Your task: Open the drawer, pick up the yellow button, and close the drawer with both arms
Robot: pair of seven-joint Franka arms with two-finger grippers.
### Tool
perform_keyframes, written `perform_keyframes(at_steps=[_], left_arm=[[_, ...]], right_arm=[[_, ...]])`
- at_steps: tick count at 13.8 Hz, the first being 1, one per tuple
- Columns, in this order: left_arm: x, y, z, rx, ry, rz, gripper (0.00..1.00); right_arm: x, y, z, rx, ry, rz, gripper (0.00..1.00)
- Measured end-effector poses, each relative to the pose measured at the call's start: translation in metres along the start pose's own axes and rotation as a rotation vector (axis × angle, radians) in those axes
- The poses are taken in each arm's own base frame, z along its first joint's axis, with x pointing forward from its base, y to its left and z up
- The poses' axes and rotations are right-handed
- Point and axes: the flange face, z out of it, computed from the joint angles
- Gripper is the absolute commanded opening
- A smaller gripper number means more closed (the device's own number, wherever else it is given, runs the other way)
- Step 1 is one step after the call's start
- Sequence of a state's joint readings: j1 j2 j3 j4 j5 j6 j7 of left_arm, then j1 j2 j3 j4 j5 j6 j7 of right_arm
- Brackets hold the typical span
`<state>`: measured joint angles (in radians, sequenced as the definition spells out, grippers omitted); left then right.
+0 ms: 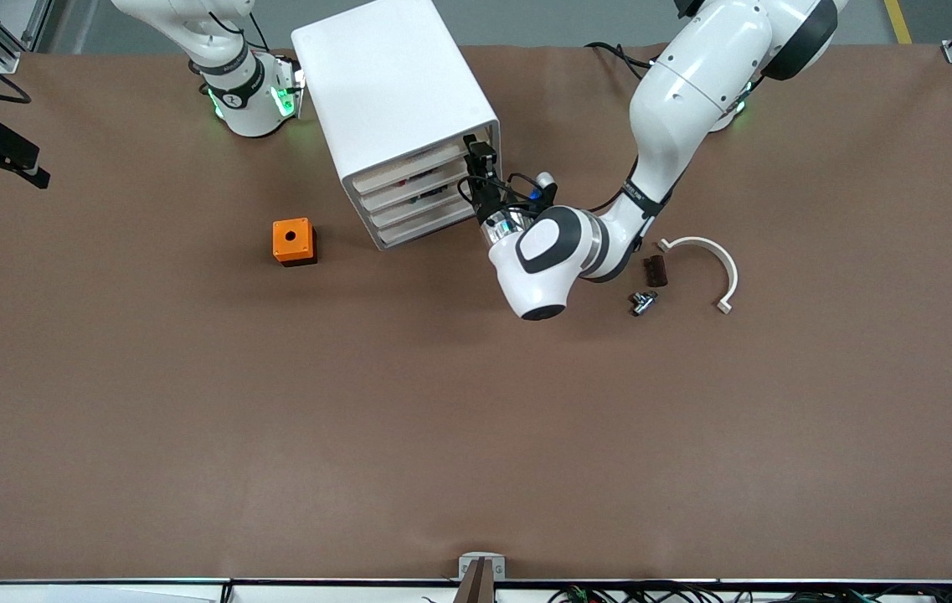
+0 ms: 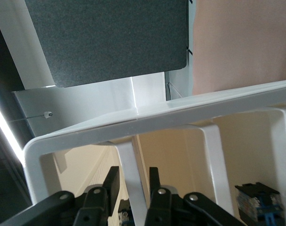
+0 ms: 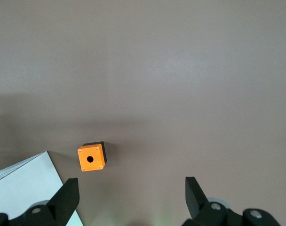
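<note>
The white cabinet stands near the arms' bases, its four drawers facing the front camera and the left arm's end. The top drawer looks pushed in. My left gripper is at that drawer's front, at its end toward the left arm. In the left wrist view its fingers closely straddle a white upright rib of the drawer front. My right gripper is open and empty, high over the table. The button is not in view.
An orange cube with a hole lies toward the right arm's end, nearer the camera than the cabinet. A white curved piece, a dark brown part and a small metal part lie by the left arm. A black-and-blue part shows inside a drawer.
</note>
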<state>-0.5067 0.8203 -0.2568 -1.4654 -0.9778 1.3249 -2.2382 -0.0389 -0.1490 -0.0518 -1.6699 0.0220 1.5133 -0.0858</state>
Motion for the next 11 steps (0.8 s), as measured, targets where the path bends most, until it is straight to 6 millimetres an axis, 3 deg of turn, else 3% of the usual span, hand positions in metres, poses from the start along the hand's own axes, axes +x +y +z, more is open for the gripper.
perform_keyframes(at_steps=[4, 7, 9, 11], left_arm=[[-0.001, 0.001, 0.002, -0.006, 0.000, -0.011, 0.03], [-0.001, 0.002, 0.001, -0.005, -0.002, -0.047, 0.01], [0.000, 0.002, 0.000, -0.006, -0.005, -0.050, 0.01], [0.001, 0.003, -0.003, -0.008, -0.013, -0.053, 0.02]], right_arm=[[0.000, 0.002, -0.001, -0.002, 0.002, 0.003, 1.00], [0.003, 0.005, 0.004, -0.001, -0.009, 0.009, 1.00], [0.014, 0.003, 0.021, 0.000, -0.041, 0.004, 1.00], [0.037, -0.002, 0.062, 0.001, -0.112, -0.007, 1.00]])
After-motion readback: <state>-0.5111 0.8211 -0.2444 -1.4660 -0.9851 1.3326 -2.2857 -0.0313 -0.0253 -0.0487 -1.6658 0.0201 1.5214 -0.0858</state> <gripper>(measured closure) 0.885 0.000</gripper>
